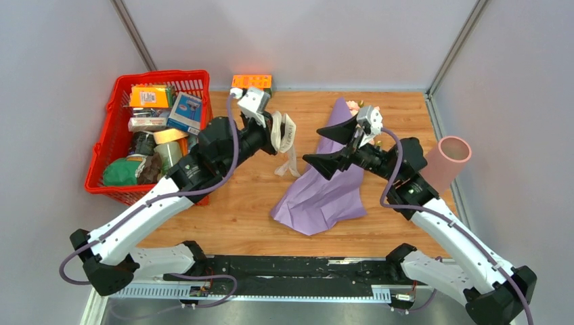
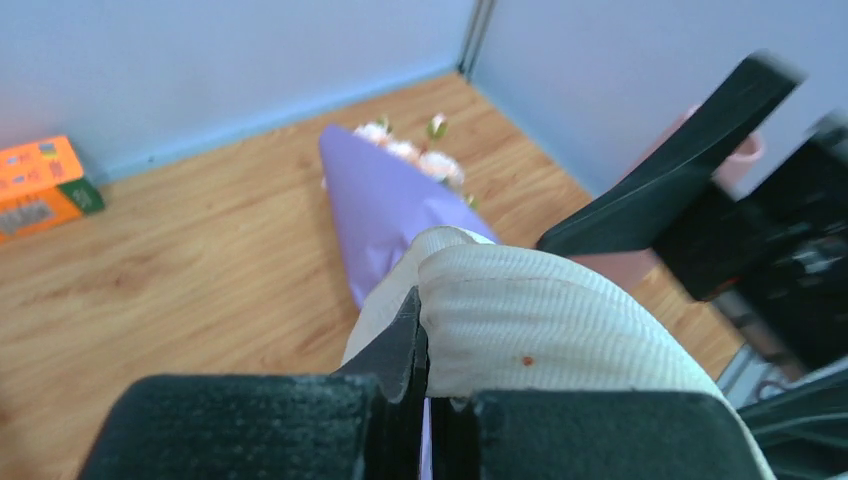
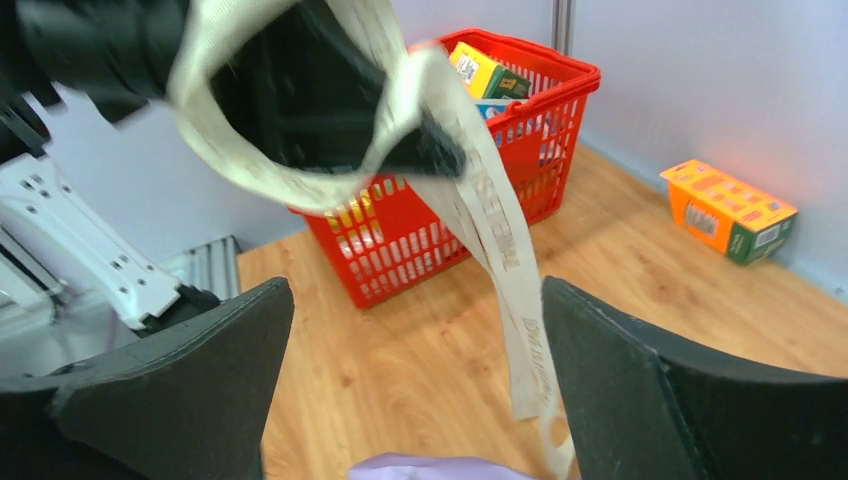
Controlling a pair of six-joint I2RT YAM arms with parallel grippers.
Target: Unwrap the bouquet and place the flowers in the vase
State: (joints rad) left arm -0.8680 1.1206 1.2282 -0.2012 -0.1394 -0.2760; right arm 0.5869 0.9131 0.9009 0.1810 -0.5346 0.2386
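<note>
The left gripper is pinched shut on the cream ribbon, whose loose ends hang down below its fingers. Across from it, the right gripper stands wide, nothing between its jaws. The bouquet lies on the table directly under it, lilac paper spread and the flowers peeking out at the far end. The vase sits off to that gripper's right, beside its arm.

Lilac bouquet (cream ribbon)
</note>
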